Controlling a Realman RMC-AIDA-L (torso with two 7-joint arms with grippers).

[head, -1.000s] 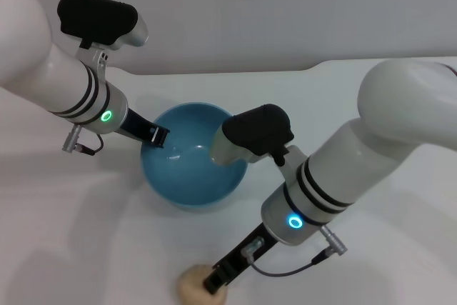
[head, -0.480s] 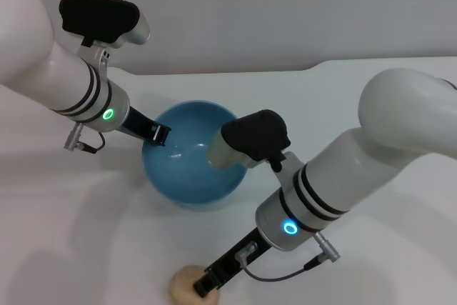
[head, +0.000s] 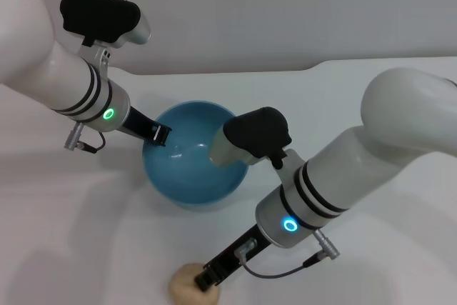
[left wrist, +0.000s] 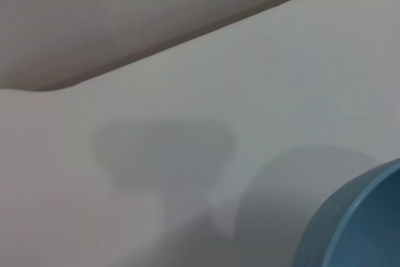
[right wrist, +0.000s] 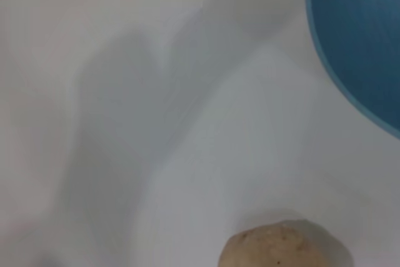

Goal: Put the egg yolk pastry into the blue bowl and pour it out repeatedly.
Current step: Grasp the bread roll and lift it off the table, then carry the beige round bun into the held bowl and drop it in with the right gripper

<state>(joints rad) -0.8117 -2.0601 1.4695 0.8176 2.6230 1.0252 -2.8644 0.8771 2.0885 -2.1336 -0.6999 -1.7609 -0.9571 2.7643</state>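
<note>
Left gripper (head: 158,133) clamped on blue bowl (head: 193,155) rim, I judge steadying it. Right gripper (head: 207,281) at egg yolk pastry (head: 187,283), nearer me than the bowl; jaw gap I cannot tell.

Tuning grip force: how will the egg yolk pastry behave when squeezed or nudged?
The egg yolk pastry is a small round ball, so a nudge probably rolls it across the table. Its matte, lumpy surface should grip well rather than slip. It looks soft and crumbly, so the right end effector beside it likely needs a gentle squeeze.

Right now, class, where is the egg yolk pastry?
In the head view the egg yolk pastry lies on the white table at the near edge, outside the blue bowl, at the right gripper.
</note>
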